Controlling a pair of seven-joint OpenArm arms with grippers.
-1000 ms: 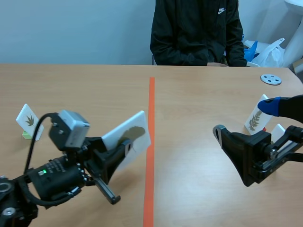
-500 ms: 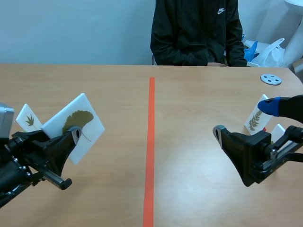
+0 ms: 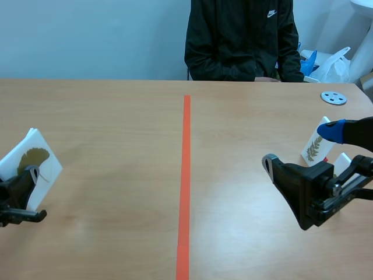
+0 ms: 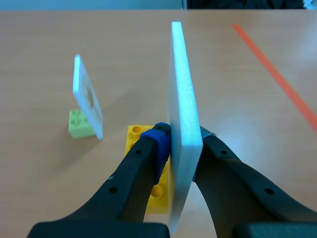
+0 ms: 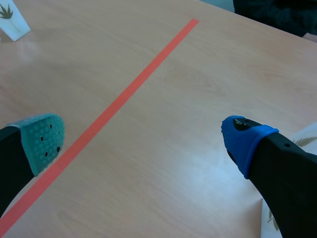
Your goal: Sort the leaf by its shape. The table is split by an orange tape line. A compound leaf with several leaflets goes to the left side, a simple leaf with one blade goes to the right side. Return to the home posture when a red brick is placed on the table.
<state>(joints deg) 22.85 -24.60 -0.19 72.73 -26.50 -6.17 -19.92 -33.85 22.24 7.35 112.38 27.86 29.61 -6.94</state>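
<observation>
A: Left gripper?
B: Left gripper has its fingers clamped on a white card, one finger on each face. The card is upright, edge-on in the wrist view.
A: Which leaf?
B: Fan-shaped leaf, single blade, yellow-brown, on the card face turned toward the line.
A: Position?
B: Well left of the line, by the tabletop left edge in the scene view, low over the surface. A yellow brick lies under the card's lower edge, between the fingers. Can't tell if the card touches it.
A: Neighbours on that side?
B: A second card stands in a green brick, ahead of the left gripper and apart from the held card. The right wrist view shows a dark leaf with several pointed lobes on it.
A: Right gripper?
B: Right gripper has its fingers wide apart with nothing between them. One pad is teal, the other blue. It sits right of the line, low over the tabletop.
A: Anything near it?
B: A third card stands upright just beside the blue-tipped finger, showing a feathery leaf with many leaflets. A grey disc lies farther back on the same side. A person in a black jacket sits across the tabletop.
</observation>
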